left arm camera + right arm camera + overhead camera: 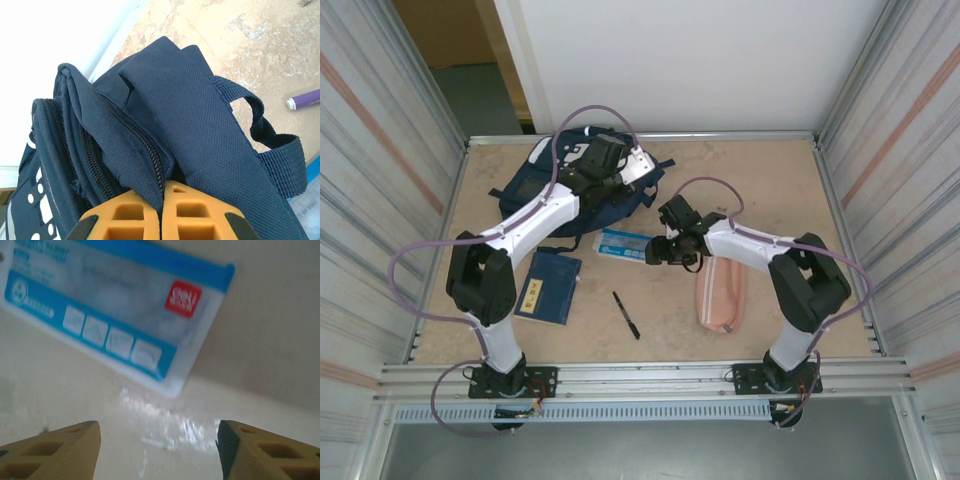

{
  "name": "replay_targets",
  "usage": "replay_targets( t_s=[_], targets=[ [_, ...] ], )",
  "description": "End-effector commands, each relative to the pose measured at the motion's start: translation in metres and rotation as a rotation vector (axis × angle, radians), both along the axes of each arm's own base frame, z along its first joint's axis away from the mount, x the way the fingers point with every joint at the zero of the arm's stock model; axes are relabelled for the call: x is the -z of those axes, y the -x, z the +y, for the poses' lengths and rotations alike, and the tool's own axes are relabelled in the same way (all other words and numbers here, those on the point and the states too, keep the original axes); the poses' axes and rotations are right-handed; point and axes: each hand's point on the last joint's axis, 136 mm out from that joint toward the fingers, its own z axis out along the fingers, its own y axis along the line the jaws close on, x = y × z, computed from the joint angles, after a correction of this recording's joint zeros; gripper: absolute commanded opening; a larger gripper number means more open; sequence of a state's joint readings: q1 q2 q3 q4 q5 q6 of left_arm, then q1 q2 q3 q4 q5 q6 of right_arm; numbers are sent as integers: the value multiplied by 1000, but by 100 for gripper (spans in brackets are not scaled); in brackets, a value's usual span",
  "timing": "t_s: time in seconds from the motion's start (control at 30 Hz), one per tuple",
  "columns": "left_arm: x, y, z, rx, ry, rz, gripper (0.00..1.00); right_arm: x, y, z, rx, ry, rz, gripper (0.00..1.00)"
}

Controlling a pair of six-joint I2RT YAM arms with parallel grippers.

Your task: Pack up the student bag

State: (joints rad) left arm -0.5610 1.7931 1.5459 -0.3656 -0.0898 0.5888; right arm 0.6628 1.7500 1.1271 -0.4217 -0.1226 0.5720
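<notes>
The navy student bag [535, 190] lies at the back left of the table. My left gripper [607, 160] sits over its top. In the left wrist view this gripper [162, 202] is shut on a fold of the student bag [200, 115], pinching the fabric beside a zipper, and one strap loops off to the right. My right gripper [656, 251] hovers mid-table just right of a blue-and-white packet [623, 243]. In the right wrist view it [157, 445] is open, the packet [115, 315] lies ahead of the fingertips, and only bare table shows between them.
A pink pencil pouch [721, 295] lies under the right forearm. A black pen [626, 315] lies near the front centre and a navy booklet [548, 286] beside the left arm's elbow. Metal walls close in both sides and a rail runs along the front.
</notes>
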Motion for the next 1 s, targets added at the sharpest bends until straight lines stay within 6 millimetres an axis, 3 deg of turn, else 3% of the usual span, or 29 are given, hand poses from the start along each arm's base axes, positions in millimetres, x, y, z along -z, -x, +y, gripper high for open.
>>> replay_targets(
  t_s=[0.0,0.2,0.33,0.47,0.7,0.87,0.97],
  targets=[
    [-49,-8,14,-37,63,-129,0,8,-22,-11,24,156,-69,62],
    [-46,-12,18,-59,102,-110,0,32,-52,-18,-26,361,-157,64],
    [-44,-14,14,-53,115,-103,0,52,-42,-27,-39,456,-127,65],
    [-44,-17,11,-50,125,-108,0,51,-7,-43,-24,508,-108,66],
    [-38,-23,-4,-27,146,-95,0,55,86,-74,-30,588,-27,68],
    [-27,-18,-33,24,136,-84,0,46,144,-82,-63,641,-9,69],
    [-21,-17,-48,53,121,-85,0,41,164,-75,-93,600,18,72]
  ],
)
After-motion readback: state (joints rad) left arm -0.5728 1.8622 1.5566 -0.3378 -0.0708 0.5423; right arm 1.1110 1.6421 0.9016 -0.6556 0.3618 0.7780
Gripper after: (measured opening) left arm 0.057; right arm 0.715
